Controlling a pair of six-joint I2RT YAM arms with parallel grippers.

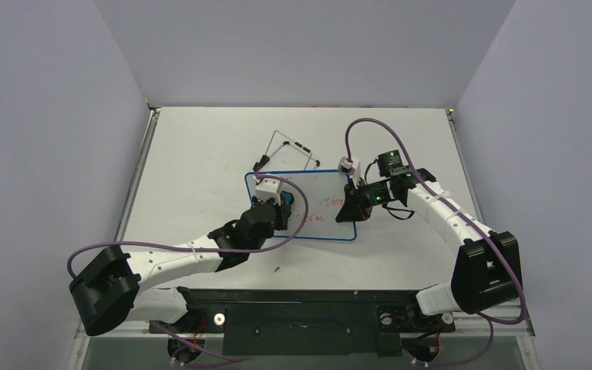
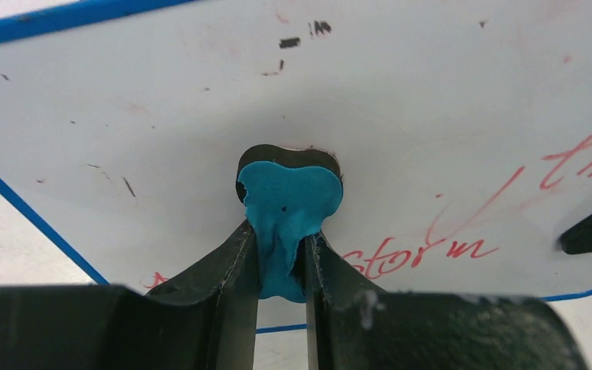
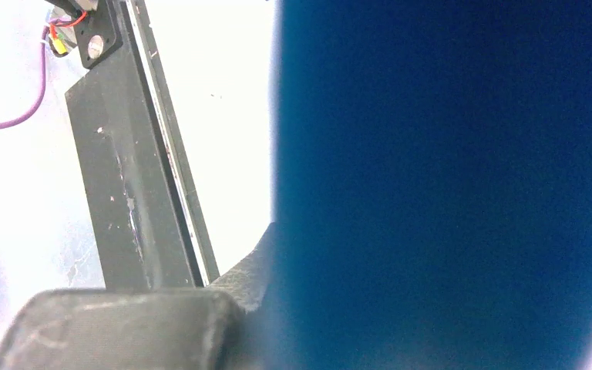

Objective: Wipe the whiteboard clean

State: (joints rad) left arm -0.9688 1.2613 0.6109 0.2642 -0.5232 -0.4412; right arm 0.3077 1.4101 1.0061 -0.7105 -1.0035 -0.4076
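The whiteboard (image 1: pixel 320 185) is tilted up off the table (image 1: pixel 200 154). Its long axis runs sideways from one gripper to the other, and the wire stand (image 1: pixel 289 146) sticks out past its far edge.

The left gripper (image 2: pixel 282 258) is squeezed tight on a blue-and-black eraser (image 2: pixel 289 196). The eraser pokes out past the fingertips with its black side toward the board.

Just right of those fingers there's red handwriting (image 2: pixel 420 254) that reads "storm". There's more red writing further right, but the frame cuts it off. Beyond the fingertips are a few black smudges (image 2: pixel 301 35).

The right gripper (image 1: pixel 348 210) is almost closed, with its tips sitting at the board's right edge. Honestly can't tell if it's pinching the rim or just pressing down on it. Its wrist cam is mostly one big blurry dark-blue mass, so it's no help.
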